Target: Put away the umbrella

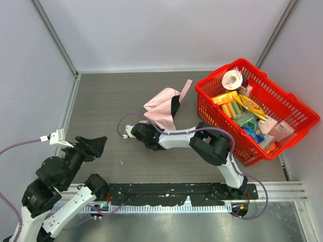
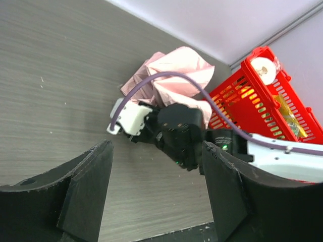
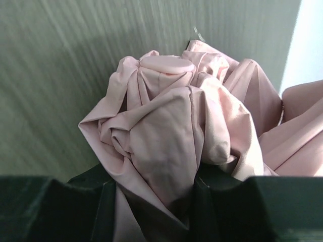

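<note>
Currently: basket (image 1: 208,108) holds packets (image 1: 250,106) | right fingers (image 3: 60,212) grip umbrella (image 3: 176,126) | left fingers (image 2: 83,186) spread, empty

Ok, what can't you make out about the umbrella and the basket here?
- Handle and wrist loop of the umbrella: not found in any view, probably buried in the bunched fabric.
- Fingertips of the right gripper: top view, under its own wrist; right wrist view, wrapped in fabric.
- Package labels in the basket: top view, too small.

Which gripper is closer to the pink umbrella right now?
Right. The right gripper clamps fabric of the umbrella; the left gripper hangs open off to its left, apart from it.
</note>
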You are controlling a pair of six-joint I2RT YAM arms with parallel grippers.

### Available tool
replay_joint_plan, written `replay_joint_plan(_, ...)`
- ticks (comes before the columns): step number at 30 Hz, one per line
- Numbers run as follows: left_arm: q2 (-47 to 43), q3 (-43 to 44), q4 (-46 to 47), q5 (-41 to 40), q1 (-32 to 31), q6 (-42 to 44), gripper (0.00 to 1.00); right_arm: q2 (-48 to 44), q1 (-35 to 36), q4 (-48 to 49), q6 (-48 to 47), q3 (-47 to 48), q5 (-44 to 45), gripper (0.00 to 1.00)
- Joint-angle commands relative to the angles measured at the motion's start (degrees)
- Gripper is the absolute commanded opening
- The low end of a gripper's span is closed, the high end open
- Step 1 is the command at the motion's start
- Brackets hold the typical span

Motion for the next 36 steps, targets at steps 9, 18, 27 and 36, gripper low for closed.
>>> replay_joint_plan(9,3.8,-5.2,5.0,9.9,0.1,-12.8,0.63,-1.5,-5.1,-23.7,19.6,-1.2,-46.1,0.01)
replay_joint_plan(18,10.8,-11.0,5.7,12.9,0.1,-23.8,0.59,3.5,-10.9,-26.5,26.4,-1.1,-68.1,0.01)
replay_joint_plan(27,14.8,-25.1,24.7,9.3,0.1,-36.9,0.8,6.3,-17.3,-22.9,28.7,-4.4,-84.6,0.01)
replay_joint_plan(36,40.8,-19.1,25.3,2.6,0.2,-49.4,0.85,6.7,-21.1,-18.8,30.1,-6.5,-88.5,0.01)
